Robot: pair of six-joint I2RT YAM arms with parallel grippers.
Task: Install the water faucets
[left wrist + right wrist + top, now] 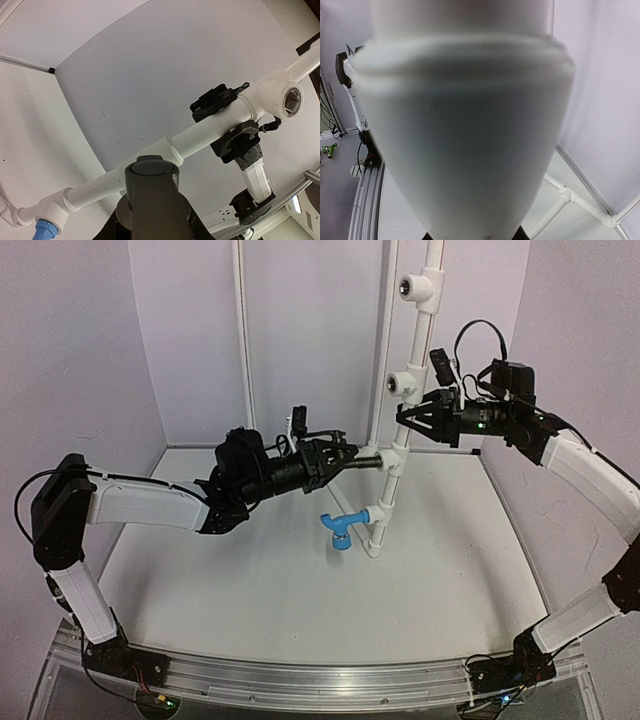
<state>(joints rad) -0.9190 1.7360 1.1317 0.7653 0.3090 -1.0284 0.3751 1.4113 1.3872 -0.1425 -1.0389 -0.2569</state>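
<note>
1. The white pipe (pixel 465 125) fills the right wrist view, badly blurred, and hides the fingers of the right gripper (pixel 408 423).
2. The black faucet (pixel 152 195) blocks the left wrist view's lower middle, hiding the fingers of the left gripper (pixel 350 458).
3. The blue faucet (pixel 46 231) is cut off by that view's bottom edge.
4. From above, the black faucet meets the tee fitting (pixel 394 455) at its side opening.

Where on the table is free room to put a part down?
Bare table lies in front, between the blue faucet and the base rail, and right of the white pipe. Crowded mid-pipe: the left gripper holds the black faucet, the right gripper clamps.
</note>
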